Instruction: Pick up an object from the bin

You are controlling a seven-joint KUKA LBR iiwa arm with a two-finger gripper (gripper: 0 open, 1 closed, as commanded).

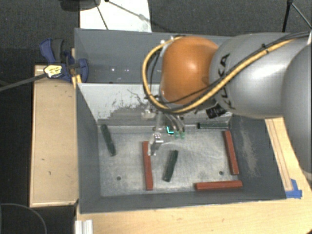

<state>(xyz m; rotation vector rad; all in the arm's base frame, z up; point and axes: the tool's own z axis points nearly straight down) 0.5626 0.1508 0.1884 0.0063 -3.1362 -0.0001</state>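
Near the middle of the bin [108,101] floor, I see the gripper [155,146] low over the back end of the centre red-brown bar [147,165]. I cannot tell whether the tool is set wide or narrow: the wrist hides its tip. I see nothing held in it.

Surroundings, as I read them:
- The centre red-brown bar is long, flat and straight. It runs from the gripper toward the front edge.
- The centre dark green bar [170,165] lies just beside it on the right, shorter and slightly tilted. The two are apart, and the gripper is near the back ends of both.
- The left dark green bar [107,140] lies near the left wall, well apart from the gripper.
- The right red-brown bar [231,152] lies along the right side. The front red-brown bar [218,185] lies along the front edge near the front right corner.
- A thin dark strip [212,126] lies against the back wall, partly under the arm [263,77].

The orange cover [187,67] and looped cables [148,89] on the wrist hang over the back of the bin. The floor is dull grey metal, scuffed and scratched.
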